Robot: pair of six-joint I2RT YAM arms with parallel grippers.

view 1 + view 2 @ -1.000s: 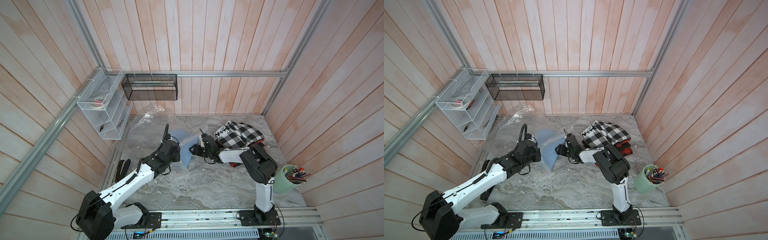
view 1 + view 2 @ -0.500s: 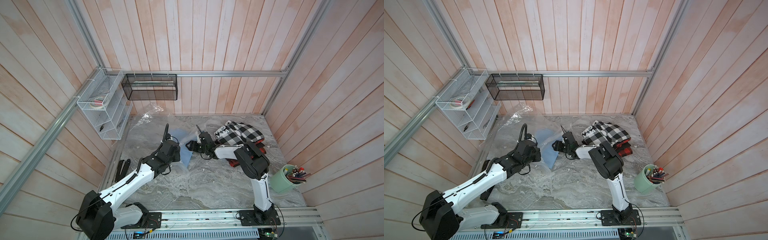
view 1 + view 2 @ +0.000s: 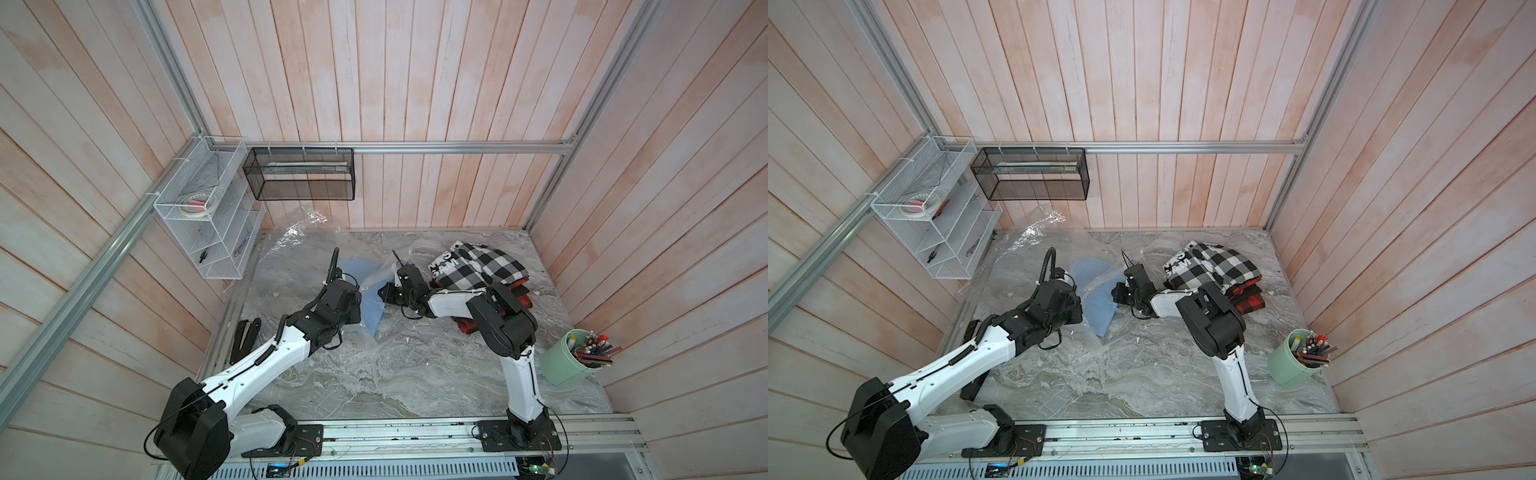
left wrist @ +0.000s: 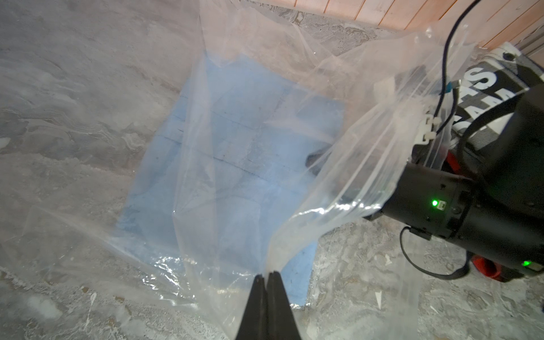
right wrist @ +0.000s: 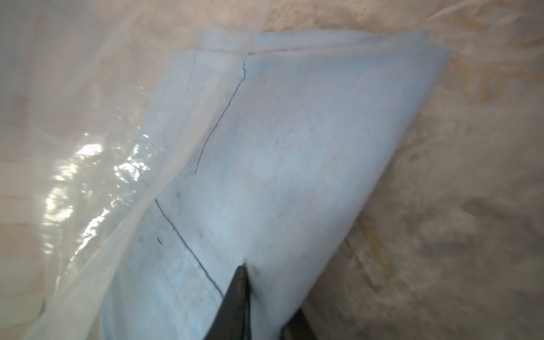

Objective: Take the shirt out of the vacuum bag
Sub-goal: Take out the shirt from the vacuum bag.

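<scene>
The vacuum bag (image 3: 299,232) is a clear, crinkly sheet spread over the left and middle of the marble table (image 3: 415,374). A folded light blue shirt (image 3: 370,307) lies inside it, also seen as the shirt (image 4: 235,147) in the left wrist view. My left gripper (image 4: 266,275) is shut on a pinch of the bag's film (image 4: 338,147) at the near edge of the shirt, holding it up. My right gripper (image 3: 380,291) reaches in from the right. In the right wrist view its jaws (image 5: 269,290) are closing on an edge of the shirt (image 5: 294,147), one finger above the cloth and one below.
A black-and-white checked cloth (image 3: 478,266) lies on a red plaid one (image 3: 519,291) at the back right. A green cup of pencils (image 3: 569,361) stands at the right edge. A white wire shelf (image 3: 212,220) and a black mesh basket (image 3: 299,174) hang on the walls. A black tool (image 3: 245,338) lies at the left edge.
My right gripper has moved left, deeper into the bag, and its jaws are closing onto the shirt's edge. The left arm has kept its hold on the bag.
</scene>
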